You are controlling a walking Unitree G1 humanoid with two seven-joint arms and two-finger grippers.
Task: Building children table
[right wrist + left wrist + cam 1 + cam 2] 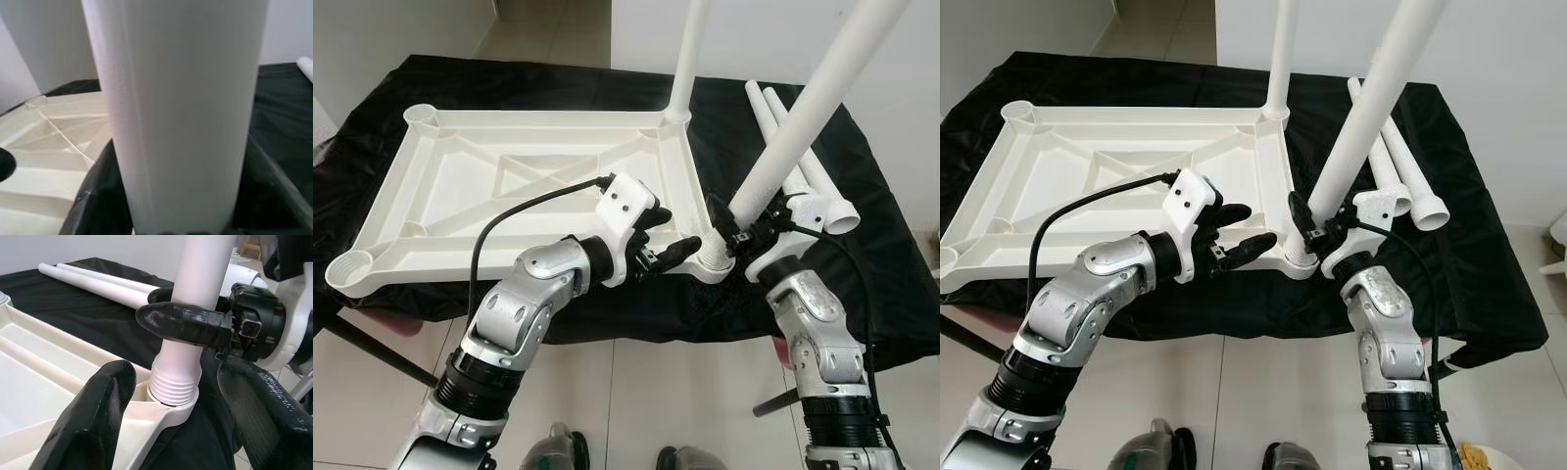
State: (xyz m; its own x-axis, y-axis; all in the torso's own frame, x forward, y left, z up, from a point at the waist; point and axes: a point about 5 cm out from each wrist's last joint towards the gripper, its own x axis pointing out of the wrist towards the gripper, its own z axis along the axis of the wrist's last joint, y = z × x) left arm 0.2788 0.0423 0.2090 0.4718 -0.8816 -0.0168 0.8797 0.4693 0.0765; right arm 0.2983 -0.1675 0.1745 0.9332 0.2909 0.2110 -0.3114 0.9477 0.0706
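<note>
Two grippers meet at the tabletop (538, 186) corner: right gripper (736, 227) clamps the tilted leg (803, 108) in its socket, left gripper (668, 240), fingers spread, reaches alongside.

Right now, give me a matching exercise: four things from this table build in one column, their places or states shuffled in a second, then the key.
Things
1. tabletop
2. far leg
3. near leg
4. spare legs

Places or states
A. held by the right gripper, threaded end in the near corner socket
B. lying side by side on the black cloth
C. upside down, ribs showing
D. standing in the far corner socket

Pairs: 1-C, 2-D, 3-A, 4-B
</note>
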